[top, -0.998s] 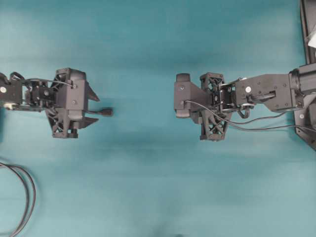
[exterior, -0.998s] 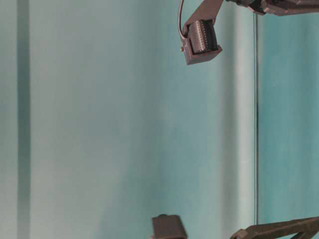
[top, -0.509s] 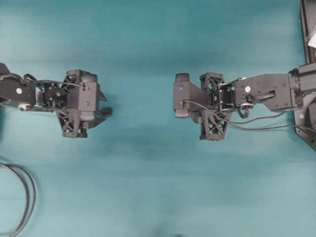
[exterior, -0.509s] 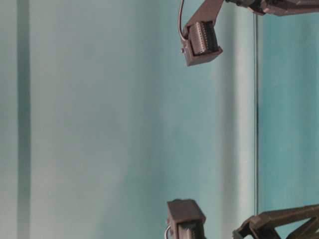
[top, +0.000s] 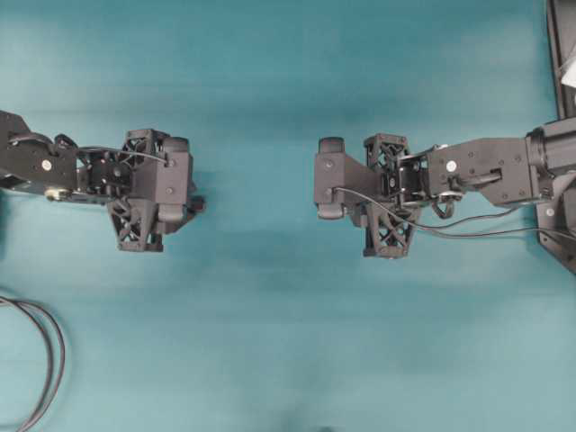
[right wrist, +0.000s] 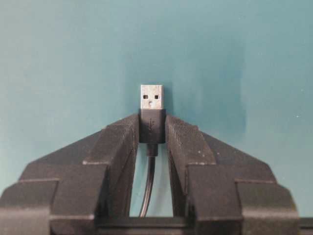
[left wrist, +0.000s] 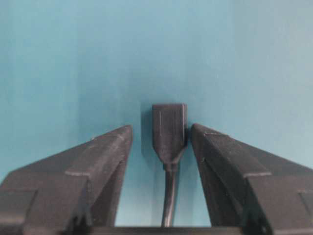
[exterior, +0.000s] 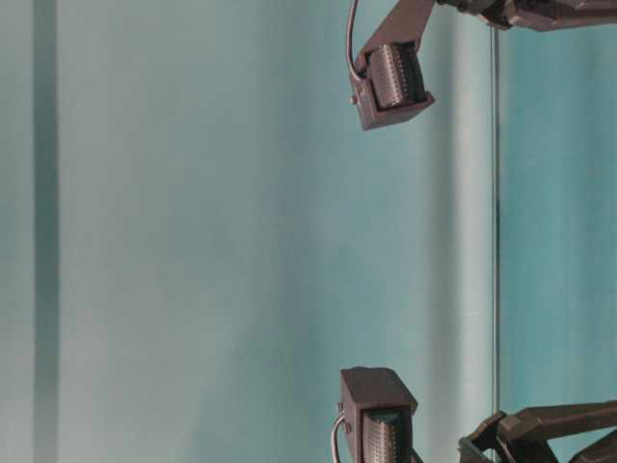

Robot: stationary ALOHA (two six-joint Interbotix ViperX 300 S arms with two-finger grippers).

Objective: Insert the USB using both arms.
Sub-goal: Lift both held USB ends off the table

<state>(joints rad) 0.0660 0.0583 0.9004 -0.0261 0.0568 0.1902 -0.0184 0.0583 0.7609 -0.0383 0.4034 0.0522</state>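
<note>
Right gripper (right wrist: 152, 128): black triangular fingers clamped on the dark body of the USB (right wrist: 151, 104), a small plug whose silvery metal tip projects just beyond the fingertips. Left gripper (left wrist: 161, 137): jaws apart, flanking a dark rounded socket end (left wrist: 169, 128); contact cannot be told.

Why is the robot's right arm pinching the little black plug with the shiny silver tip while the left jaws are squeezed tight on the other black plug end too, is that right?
Not quite. In the left wrist view, the left gripper is not squeezing the dark rounded socket end: gaps show on both sides of it. The right gripper does pinch the black plug with the silver tip.
</note>
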